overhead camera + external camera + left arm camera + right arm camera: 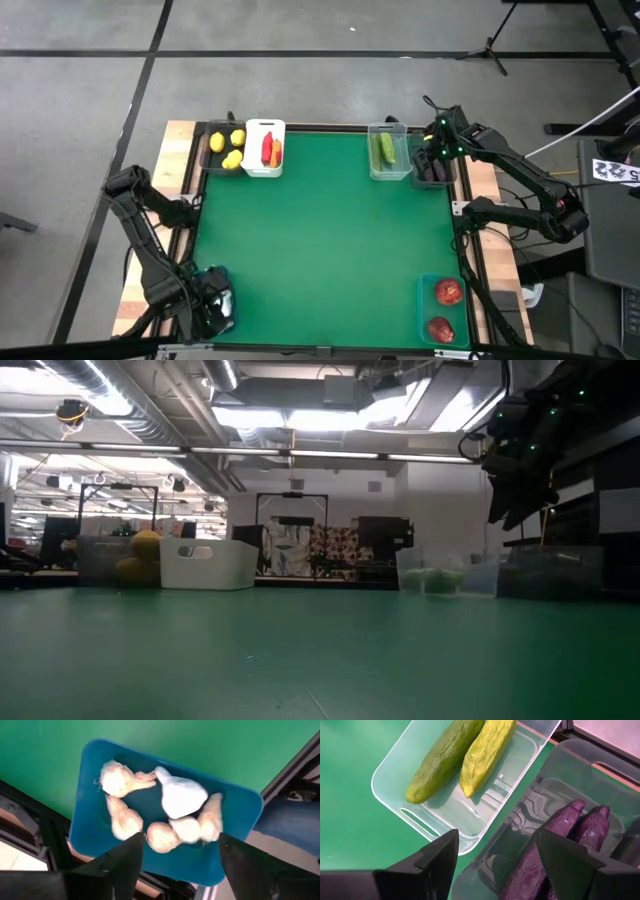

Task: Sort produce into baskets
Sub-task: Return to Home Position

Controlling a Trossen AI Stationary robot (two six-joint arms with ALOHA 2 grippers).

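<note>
My left gripper (180,842) hangs over the teal bin (87,805) at the table's left corner, fingers apart and empty. The garlic bulbs (177,795) in it overlap so much I can't count them for sure. My right gripper (497,837), fingers spread with nothing between, sits over the dark bin (605,780); its eggplants (590,827) are partly cut off behind a finger, and the cucumbers (447,760) lie in the clear bin (395,780) just beside.

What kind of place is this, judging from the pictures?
Probably a robotics lab in a large open hall: bare ceiling ducts and strip lights overhead, a grey concrete floor, and the left arm and right arm mounted beside a green table.
</note>
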